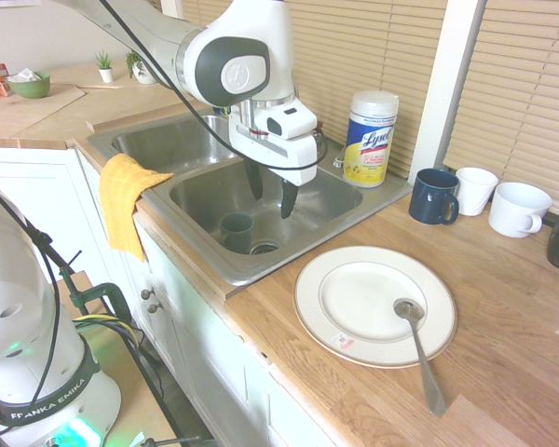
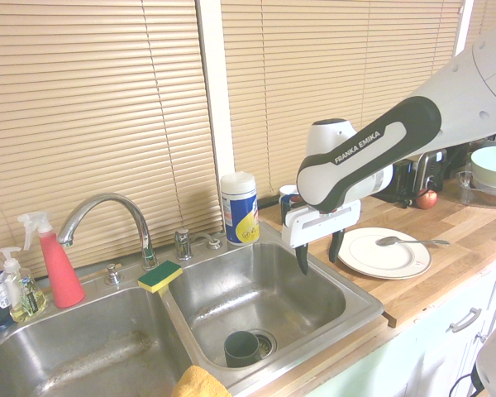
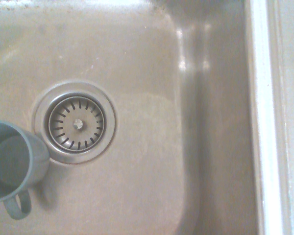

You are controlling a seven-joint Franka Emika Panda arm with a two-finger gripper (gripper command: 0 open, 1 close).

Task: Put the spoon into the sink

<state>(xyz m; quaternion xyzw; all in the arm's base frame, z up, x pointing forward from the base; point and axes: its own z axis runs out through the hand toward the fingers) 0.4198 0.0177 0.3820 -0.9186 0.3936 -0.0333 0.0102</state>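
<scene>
- The slim silver metal spoon (image 1: 417, 349) lies at the lower right of the first exterior view, its small oval bowl resting on the round white plate with a gold rim (image 1: 373, 303) and its long handle running off the plate's edge onto the wooden countertop (image 1: 512, 307).
- The large two-basin stainless-steel sink (image 1: 191, 251) sits left of the plate, filling the middle of that view; a grey-green mug (image 1: 237, 232) stands in the nearer basin beside the round drain strainer (image 3: 76, 123).
- The white arm's gripper (image 1: 270, 191) hangs over that basin, its two dark fingers spread apart and holding nothing, well apart from the spoon.
- A yellow cloth (image 1: 126, 200) drapes over the sink's front rim.
- A canister of wipes (image 1: 370, 138) stands behind the sink.
</scene>
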